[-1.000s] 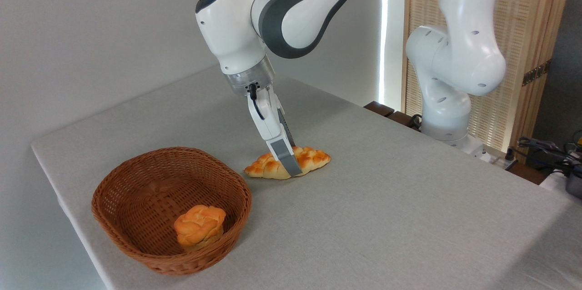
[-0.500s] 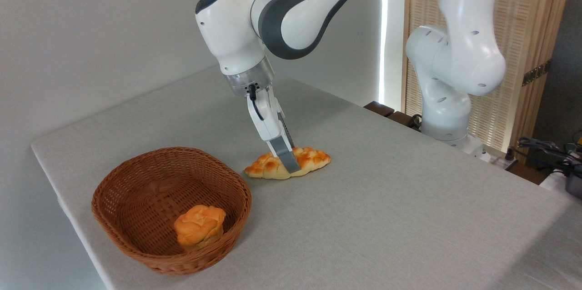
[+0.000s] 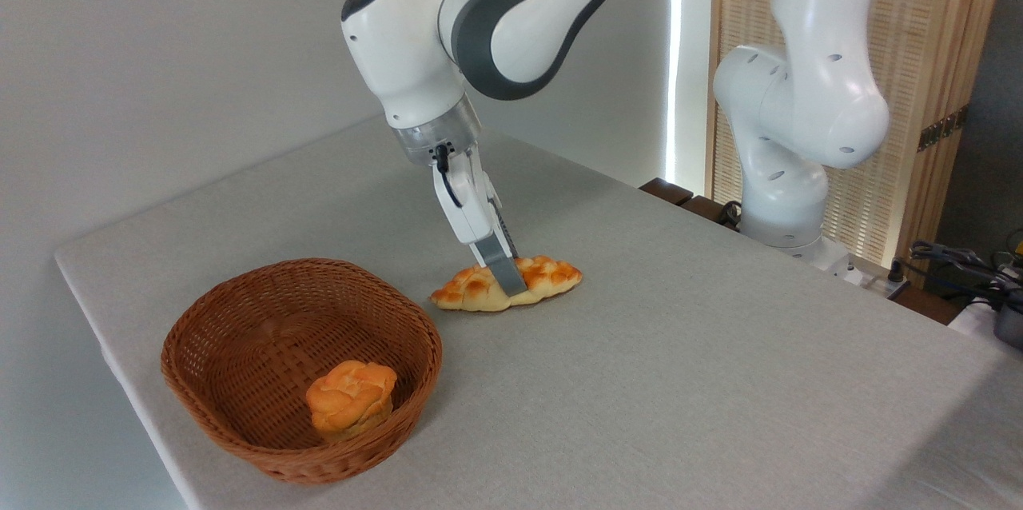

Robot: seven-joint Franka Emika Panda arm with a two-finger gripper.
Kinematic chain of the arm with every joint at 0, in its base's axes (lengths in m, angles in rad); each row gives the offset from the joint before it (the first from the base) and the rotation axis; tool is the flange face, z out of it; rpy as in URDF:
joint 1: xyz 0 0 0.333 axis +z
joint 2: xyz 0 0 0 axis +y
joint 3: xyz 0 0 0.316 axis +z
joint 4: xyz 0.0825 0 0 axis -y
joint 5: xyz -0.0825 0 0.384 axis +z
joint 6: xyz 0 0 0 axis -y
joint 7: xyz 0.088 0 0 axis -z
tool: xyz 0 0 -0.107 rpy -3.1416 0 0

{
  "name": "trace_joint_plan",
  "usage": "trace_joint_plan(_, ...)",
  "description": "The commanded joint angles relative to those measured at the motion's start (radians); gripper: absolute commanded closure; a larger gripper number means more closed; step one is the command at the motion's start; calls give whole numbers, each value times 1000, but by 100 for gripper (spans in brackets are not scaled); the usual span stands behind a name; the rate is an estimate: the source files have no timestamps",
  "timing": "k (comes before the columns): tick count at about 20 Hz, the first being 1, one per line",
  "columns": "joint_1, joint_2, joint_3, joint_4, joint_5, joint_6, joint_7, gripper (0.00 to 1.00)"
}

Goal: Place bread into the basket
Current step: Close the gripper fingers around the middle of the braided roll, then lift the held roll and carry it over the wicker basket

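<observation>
Gripper (image 3: 509, 280) is closing at the same height; near finger tip now sits on the bread (image 3: 543, 276), which lies on the table (image 3: 679, 350) right of the basket (image 3: 240, 414). Step in hand: grasp-and-lift. Next: raise clear, carry left over the rim. Far finger hidden behind the near one; cannot tell whether the jaws clamp the loaf.

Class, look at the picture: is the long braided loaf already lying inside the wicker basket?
No, the braided loaf lies on the table to the right of the basket, which holds only a small round bun.
</observation>
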Motion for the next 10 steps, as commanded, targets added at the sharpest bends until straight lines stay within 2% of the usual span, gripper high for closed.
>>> trace_joint_plan(1, -4, -3, 6, 79, 10, -95, 18, 63)
trace_joint_plan(7, 2, 4, 20, 191, 10, -161, 18, 63)
trace_joint_plan(10, 2, 16, 65, 265, -8, -183, 15, 62)
